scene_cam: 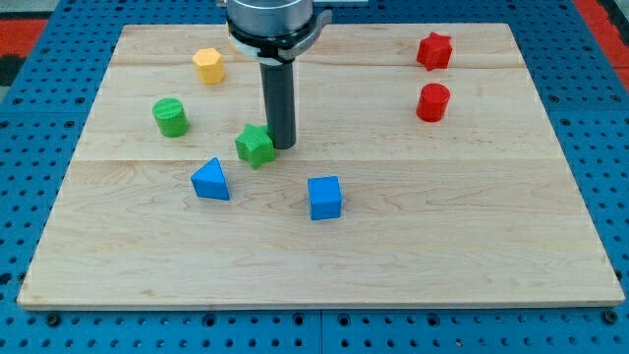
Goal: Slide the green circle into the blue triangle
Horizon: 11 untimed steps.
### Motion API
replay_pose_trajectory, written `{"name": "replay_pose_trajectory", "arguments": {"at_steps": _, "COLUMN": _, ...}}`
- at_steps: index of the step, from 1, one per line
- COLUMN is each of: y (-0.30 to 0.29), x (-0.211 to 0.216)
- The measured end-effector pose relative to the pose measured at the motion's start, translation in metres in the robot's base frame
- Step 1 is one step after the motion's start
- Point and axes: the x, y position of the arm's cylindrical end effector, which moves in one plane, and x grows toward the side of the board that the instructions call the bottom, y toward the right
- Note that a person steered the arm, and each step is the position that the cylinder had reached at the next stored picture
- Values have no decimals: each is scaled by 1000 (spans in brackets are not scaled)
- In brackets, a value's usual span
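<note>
The green circle (170,117) stands on the wooden board at the view's left. The blue triangle (210,180) lies below it and a little to its right, apart from it. My tip (282,146) rests on the board to the right of both, right beside the green star (255,146). The tip is well to the right of the green circle and up and to the right of the blue triangle. It touches neither of them.
A yellow hexagon (208,65) sits at the top left. A blue cube (324,197) lies below my tip. A red star (433,50) and a red cylinder (432,102) stand at the top right. The wooden board (472,246) lies on a blue pegboard.
</note>
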Motion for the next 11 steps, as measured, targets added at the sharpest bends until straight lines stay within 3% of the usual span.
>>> {"name": "replay_pose_trajectory", "arguments": {"at_steps": 1, "y": -16, "x": 0}}
{"name": "replay_pose_trajectory", "arguments": {"at_steps": 3, "y": -43, "x": -68}}
{"name": "replay_pose_trajectory", "arguments": {"at_steps": 5, "y": -143, "x": -75}}
{"name": "replay_pose_trajectory", "arguments": {"at_steps": 6, "y": -153, "x": -65}}
{"name": "replay_pose_trajectory", "arguments": {"at_steps": 8, "y": -126, "x": -5}}
{"name": "replay_pose_trajectory", "arguments": {"at_steps": 9, "y": -111, "x": -5}}
{"name": "replay_pose_trajectory", "arguments": {"at_steps": 11, "y": -67, "x": 35}}
